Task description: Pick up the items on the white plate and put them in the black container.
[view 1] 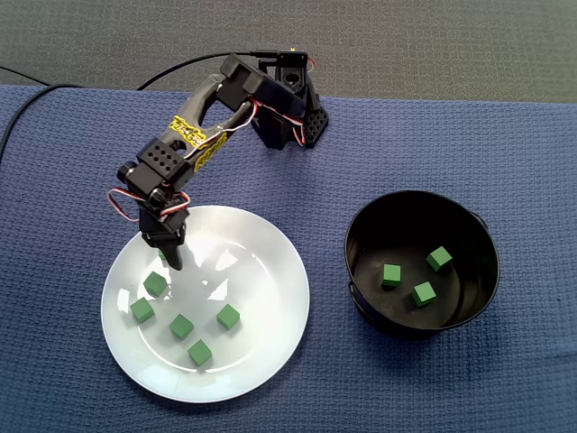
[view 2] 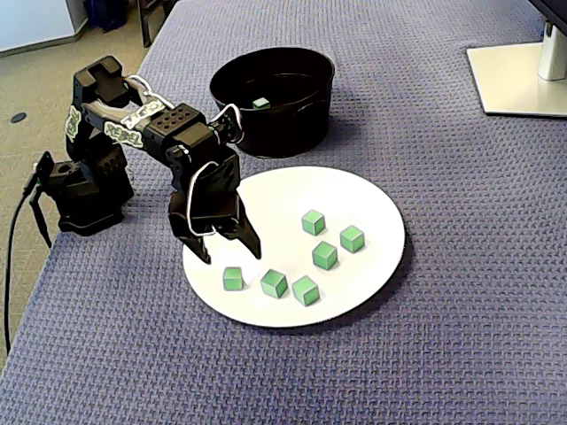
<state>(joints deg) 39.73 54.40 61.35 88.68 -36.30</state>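
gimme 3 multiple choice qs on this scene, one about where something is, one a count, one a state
1. Where are the jaws?
A) over the white plate
B) down in the black container
C) over neither

2. How many green cubes lie in the black container?
A) one
B) three
C) six

3. How do the jaws stand?
A) shut on a cube
B) open, gripping nothing
C) shut, empty

Answers:
1 A: both fixed views show them low over the plate's side nearest the arm.
2 B: in a fixed view, three cubes sit on the container's floor.
3 B: in both fixed views the tips are spread apart and clamp no cube.
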